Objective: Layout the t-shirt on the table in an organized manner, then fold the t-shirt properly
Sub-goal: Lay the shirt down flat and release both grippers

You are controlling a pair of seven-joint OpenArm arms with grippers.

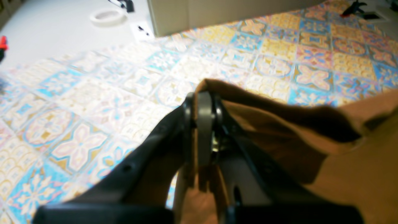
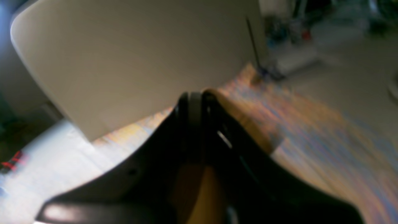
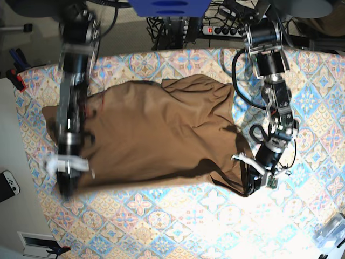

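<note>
The tan-brown t-shirt (image 3: 161,135) hangs stretched and rumpled over the middle of the patterned table (image 3: 178,221), held by its lower corners. In the base view my left gripper (image 3: 250,186) is at the shirt's lower right corner and my right gripper (image 3: 67,189) at its lower left. The left wrist view shows the left gripper (image 1: 202,99) shut on a fold of the t-shirt (image 1: 357,174) above the table (image 1: 93,93). In the blurred right wrist view the right gripper (image 2: 194,99) is shut, with t-shirt (image 2: 239,121) cloth pinched at its tips.
A beige box (image 1: 217,12) and a white tape roll (image 1: 107,17) stand beyond the table's far edge. A black clamp (image 1: 354,7) sits at the table's edge. A white controller (image 3: 8,183) lies off the table's left side. A clear plastic item (image 3: 331,229) sits at the bottom right.
</note>
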